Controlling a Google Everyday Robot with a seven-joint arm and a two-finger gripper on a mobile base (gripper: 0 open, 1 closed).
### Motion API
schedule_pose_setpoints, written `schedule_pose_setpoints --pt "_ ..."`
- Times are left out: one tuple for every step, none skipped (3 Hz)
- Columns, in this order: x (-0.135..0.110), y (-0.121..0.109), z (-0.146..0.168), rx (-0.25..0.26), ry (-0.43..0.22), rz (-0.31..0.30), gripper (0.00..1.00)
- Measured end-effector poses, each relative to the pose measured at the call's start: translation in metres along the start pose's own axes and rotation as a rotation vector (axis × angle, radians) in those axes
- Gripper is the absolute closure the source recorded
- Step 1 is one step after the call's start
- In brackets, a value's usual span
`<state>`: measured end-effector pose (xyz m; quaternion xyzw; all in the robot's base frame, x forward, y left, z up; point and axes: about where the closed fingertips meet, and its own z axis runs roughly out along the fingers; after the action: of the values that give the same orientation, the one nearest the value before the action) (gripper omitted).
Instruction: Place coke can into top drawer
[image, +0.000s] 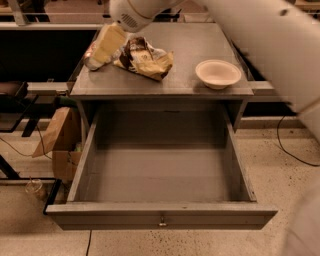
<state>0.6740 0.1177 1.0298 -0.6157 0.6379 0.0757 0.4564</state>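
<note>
the gripper (107, 44) is being moved left high above the table (200, 45), across the view of the can (91, 57), which seems to be lying on its side there and is being largely covered by the gripper's pale body. only a strip of red and white and a silver end are being shown at the gripper's left edge. whether the gripper is spread, pressed together or pinching the can cannot be told, since its tip cannot be made out where it overlaps the can.

the arm (250, 30) is being stretched in from the right, above the table, and whether the can is being met yet cannot be told; the bag (145, 59) is lying just beside it.

the bowl (218, 74) is sitting well apart on the right.

the drawer (125, 216) is standing pulled out below the table top, with nothing seen in it, so a can could be lowered straight in.

the step in hand is judged to be moving the gripper left above the table; the can is not yet in the drawer. a can on its side is likely to roll, and the crumpled bag could be dragged along, so a firm hold across the can's body is being called for before any lift.
</note>
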Motion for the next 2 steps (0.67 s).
schedule_pose_setpoints --pt "-0.0403 -0.016 0.0901 -0.012 -0.056 0.013 0.0" --pt "-0.04 -0.0159 0.0898 -0.012 -0.055 0.013 0.0"
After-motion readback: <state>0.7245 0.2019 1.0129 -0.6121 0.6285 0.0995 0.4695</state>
